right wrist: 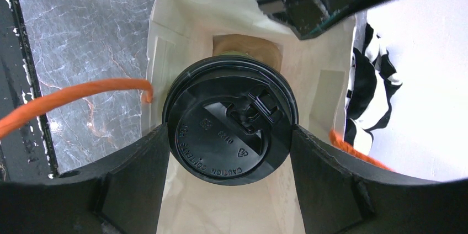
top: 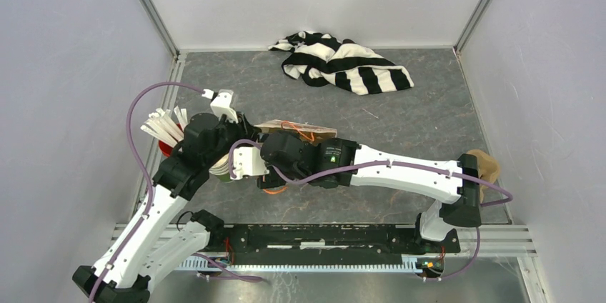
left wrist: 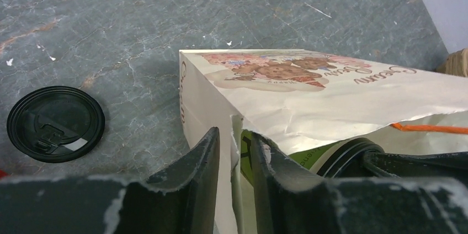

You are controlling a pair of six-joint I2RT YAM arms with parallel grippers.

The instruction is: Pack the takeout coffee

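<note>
Now, your right gripper grips the small green paper takeout coffee at its round black plastic lid, just inside the mouth of the white printed paper bag; your left gripper is part open around the bag's edge.

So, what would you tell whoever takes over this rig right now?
The left claw is part open around the top edge of the paper bag, not yet shut on it.
The right claw is shut on the takeout coffee, gripping it at the lid, with the cup inside the bag's mouth.
Done: the lidded coffee is in the bag opening.
Left: shut the left claw on the bag, lower the coffee to the bottom (I cannot tell whether it rests there), open the right claw, withdraw, then let go of the bag.
The loose black lid lies beside the bag; leave it.
</note>
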